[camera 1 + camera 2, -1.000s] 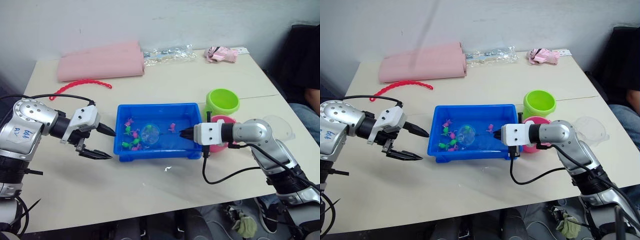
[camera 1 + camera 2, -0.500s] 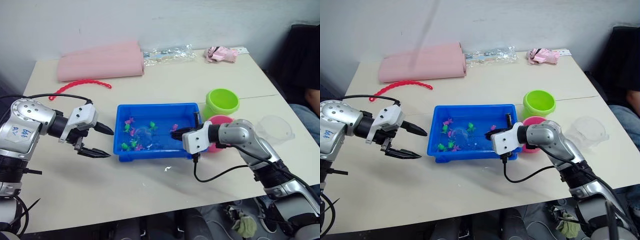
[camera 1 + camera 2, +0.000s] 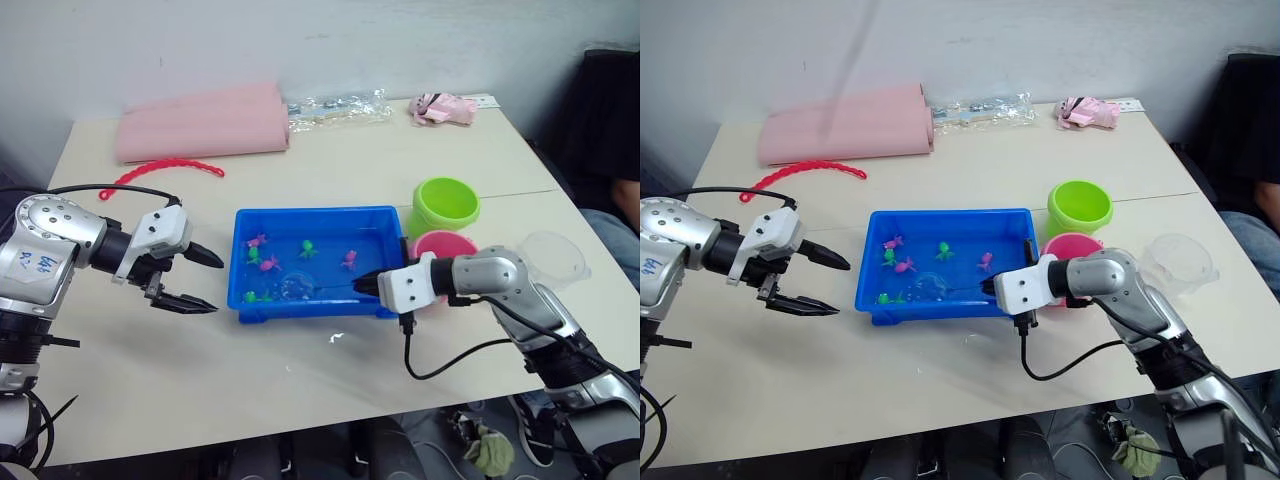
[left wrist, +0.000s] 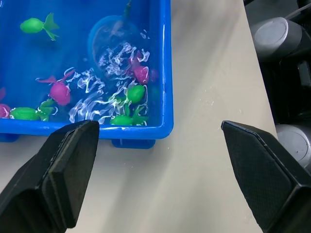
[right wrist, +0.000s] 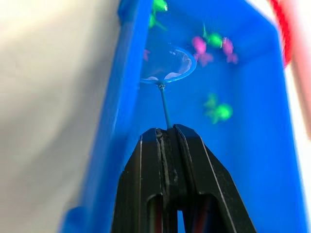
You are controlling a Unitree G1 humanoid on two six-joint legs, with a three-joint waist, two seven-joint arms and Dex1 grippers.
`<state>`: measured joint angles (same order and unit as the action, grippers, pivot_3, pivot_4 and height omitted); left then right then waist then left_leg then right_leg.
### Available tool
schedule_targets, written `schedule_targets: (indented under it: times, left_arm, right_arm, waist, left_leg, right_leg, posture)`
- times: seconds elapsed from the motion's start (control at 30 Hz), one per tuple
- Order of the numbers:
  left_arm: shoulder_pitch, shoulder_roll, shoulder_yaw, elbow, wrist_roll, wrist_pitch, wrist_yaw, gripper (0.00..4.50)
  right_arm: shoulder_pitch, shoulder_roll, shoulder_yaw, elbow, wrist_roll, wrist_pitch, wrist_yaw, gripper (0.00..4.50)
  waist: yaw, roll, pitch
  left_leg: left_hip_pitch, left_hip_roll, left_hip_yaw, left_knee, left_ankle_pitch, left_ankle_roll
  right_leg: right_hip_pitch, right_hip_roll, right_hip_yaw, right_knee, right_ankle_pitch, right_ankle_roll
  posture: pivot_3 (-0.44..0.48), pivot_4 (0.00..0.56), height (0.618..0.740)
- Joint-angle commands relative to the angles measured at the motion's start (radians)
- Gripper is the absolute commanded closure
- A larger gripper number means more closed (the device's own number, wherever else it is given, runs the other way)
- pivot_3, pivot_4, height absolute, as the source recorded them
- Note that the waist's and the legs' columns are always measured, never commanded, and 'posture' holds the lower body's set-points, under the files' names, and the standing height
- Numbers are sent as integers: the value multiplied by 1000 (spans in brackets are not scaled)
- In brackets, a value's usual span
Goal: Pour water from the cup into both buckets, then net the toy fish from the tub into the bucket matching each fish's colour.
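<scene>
The blue tub (image 3: 237, 262) sits mid-table with water and several toy fish in it, such as a pink one (image 3: 349, 260) and a green one (image 3: 306, 248). My right gripper (image 3: 366, 285) is at the tub's right front corner, shut on the thin handle of the net (image 3: 294, 288). The net's ring (image 5: 168, 65) lies in the water near the front wall. Left of the tub, my left gripper (image 3: 218, 285) hangs open and holds nothing. The green bucket (image 3: 446, 205) and the pink bucket (image 3: 447, 245) stand right of the tub. The clear cup (image 3: 553, 255) is further right.
A pink folded cloth (image 3: 200, 122) and a red beaded chain (image 3: 160, 172) lie at the back left. A clear plastic bag (image 3: 335, 105) and a small pink item (image 3: 443, 106) are at the back edge. A person's leg (image 3: 615, 225) is beside the table's right edge.
My right gripper has drawn the net from the tub's middle toward its front wall, and the fish have drifted apart in the stirred water. The left gripper has barely moved.
</scene>
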<state>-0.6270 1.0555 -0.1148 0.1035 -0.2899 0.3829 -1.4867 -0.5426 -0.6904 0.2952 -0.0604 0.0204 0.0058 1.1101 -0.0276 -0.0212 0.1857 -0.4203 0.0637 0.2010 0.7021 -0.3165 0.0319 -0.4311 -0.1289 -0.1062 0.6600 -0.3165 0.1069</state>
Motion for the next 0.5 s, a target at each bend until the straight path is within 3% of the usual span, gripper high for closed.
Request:
schedule_targets:
  times: [0.03, 0.2, 0.33, 0.37, 0.5]
  left_arm:
    - [-29, 1, 22, 10, 2, -15, -8, 100]
    - [-41, -8, 17, 26, 7, -26, -11, 100]
    - [-45, -13, 15, 34, 12, -32, -15, 100]
    - [-45, -14, 15, 36, 13, -33, -16, 100]
    - [-35, -4, 6, 52, 44, -71, -23, 100]
  right_arm:
    - [-2, 7, -72, -114, 165, 313, 16, 4500]
    - [-1, 6, -121, -191, 297, 613, -12, 4500]
    - [-6, 1, -134, -219, 327, 691, -42, 4500]
    - [-6, 1, -135, -221, 328, 698, -50, 4500]
    - [-3, -25, -71, -176, 164, 423, -70, 4500]
  waist:
    - [0, 0, 0]
    - [0, 0, 0]
    - [1, 0, 0]
    - [1, 0, 0]
    - [0, 0, 0]
  left_leg:
    - [0, 0, 0, 0, 0, 0]
    - [0, 0, -1, 0, 0, 0]
    - [0, -1, -1, 0, 0, 0]
    - [0, -1, -1, 0, 0, 0]
    - [0, -1, 1, 0, 0, 0]
  right_leg:
    - [0, 0, 0, 0, 0, 0]
    - [0, 0, 0, 0, 0, 0]
    - [0, 0, 0, 0, 0, 0]
    - [0, 0, 0, 0, 0, 0]
    - [0, 0, 0, 0, 0, 0]
  posture:
    - [0, 150, 738]
    - [0, 150, 738]
    - [0, 150, 738]
    - [0, 150, 738]
    - [0, 150, 738]
